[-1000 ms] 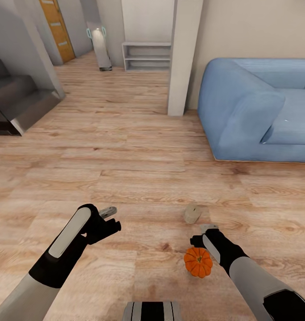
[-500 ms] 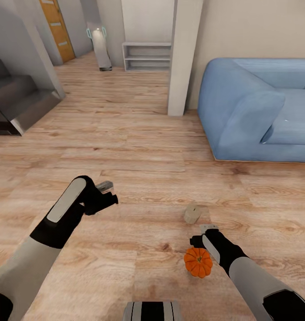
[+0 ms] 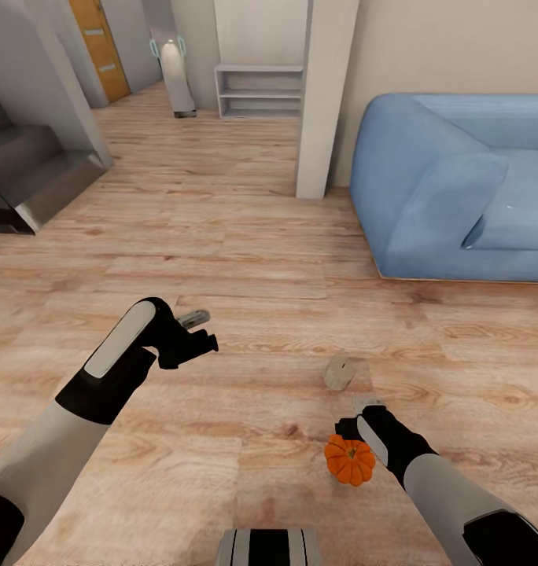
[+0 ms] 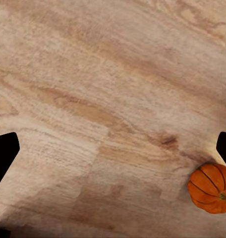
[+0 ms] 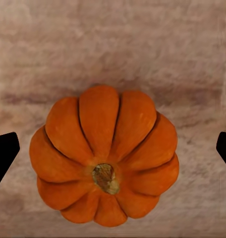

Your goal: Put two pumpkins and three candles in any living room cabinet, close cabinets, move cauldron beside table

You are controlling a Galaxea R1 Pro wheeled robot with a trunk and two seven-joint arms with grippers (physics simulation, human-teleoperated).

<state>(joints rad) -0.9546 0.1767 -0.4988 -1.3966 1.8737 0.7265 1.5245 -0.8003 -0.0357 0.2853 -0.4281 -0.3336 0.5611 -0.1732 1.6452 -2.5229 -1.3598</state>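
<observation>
Pumpkin [image 3: 349, 461]: lower centre-right of the head view, resting on the wood floor [image 3: 245, 259]; stem up and below centre and a little left in my right wrist view [image 5: 104, 154].
Right gripper [image 3: 363, 415]: lower right of the head view, hanging just beside and above the pumpkin; in the wrist view my two dark fingertips [image 5: 5, 154] sit at the far left and right edges, spread wide, nothing between them but the pumpkin below.
Left gripper [image 3: 198, 332]: left of centre in the head view, over bare floor, well apart from the pumpkin; jaws spread, empty.
Candle [image 3: 340, 372]: standing upright on the floor just above the pumpkin in the head view, near my right gripper.
Handling, judged: the pumpkin looks small, rigid and light; its ribbed, rounded flanks may let it roll or squirt out of a shallow pinch.
Grip site, judged: across the widest girth, fingers seated in opposite grooves, below the stem level.
Sofa [image 3: 458, 189]: upper right, clear of my reach.
</observation>
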